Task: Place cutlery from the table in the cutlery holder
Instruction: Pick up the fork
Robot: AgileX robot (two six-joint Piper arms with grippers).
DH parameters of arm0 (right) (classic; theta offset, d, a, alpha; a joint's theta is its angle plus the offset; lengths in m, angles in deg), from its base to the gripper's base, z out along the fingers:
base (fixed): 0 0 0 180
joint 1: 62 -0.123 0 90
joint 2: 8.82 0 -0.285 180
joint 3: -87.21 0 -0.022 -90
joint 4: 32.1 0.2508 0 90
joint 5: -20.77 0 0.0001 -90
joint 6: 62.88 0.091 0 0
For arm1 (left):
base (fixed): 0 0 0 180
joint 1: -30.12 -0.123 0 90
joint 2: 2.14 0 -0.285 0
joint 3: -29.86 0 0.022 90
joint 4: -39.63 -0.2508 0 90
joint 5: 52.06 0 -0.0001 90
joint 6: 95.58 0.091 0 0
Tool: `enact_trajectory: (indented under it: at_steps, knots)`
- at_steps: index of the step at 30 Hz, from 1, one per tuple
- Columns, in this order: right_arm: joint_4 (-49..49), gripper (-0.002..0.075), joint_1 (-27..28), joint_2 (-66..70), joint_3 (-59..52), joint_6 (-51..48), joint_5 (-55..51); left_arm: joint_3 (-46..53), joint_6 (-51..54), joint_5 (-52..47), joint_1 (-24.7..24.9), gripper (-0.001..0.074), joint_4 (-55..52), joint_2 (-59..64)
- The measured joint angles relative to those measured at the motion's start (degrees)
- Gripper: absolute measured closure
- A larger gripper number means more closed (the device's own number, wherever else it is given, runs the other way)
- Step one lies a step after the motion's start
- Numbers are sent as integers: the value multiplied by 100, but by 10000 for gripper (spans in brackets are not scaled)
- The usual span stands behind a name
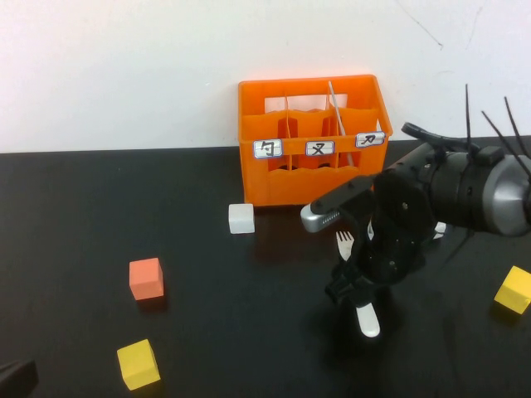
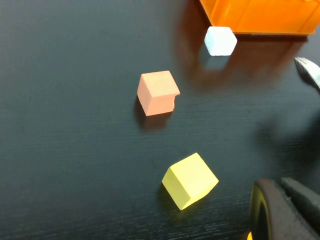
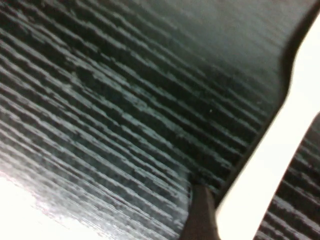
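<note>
White fork (image 1: 355, 282) under right claw (image 1: 353, 286), grip unclear, left claw (image 2: 280, 212) parked, grip unclear

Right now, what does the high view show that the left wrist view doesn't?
Only high: the right hand low over the fork, the whole holder with a knife inside, and a far-right yellow cube. Only left wrist: the left hand up close. Both: the white cube, orange cube and near yellow cube.

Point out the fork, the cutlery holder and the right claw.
fork (image 1: 344, 241): high view, on its tines.
cutlery holder (image 1: 311, 186): high view, on its front wall.
right claw (image 1: 358, 286): high view, low over the fork.
</note>
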Motion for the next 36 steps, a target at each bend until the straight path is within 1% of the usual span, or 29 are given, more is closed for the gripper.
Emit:
enact_trajectory:
  at_steps: [11, 14, 16, 18, 22, 24, 25, 36]
  knots:
    - [-13, 218, 0, 138, 100, 13, -199, 0, 0, 0, 0, 736, 0, 0]
    - [-13, 230, 0, 138, 100, -70, -221, 0, 0, 0, 0, 736, -4, 0]
    - [28, 260, 0, 138, 104, -207, -242, 0, 0, 0, 0, 736, -4, 0]
    - [78, 314, 0, 138, 104, -325, -280, 0, 0, 0, 0, 736, -4, 0]
    - [229, 467, 0, 138, 104, -617, -348, 0, 0, 0, 0, 736, -4, 0]
    - [331, 555, 0, 138, 104, -799, -359, 0, 0, 0, 0, 736, -4, 0]
    - [347, 565, 0, 138, 104, -861, -368, 0, 0, 0, 0, 736, -4, 0]
    - [430, 562, 0, 138, 104, -967, -403, 0, 0, -13, 0, 736, -13, 0]
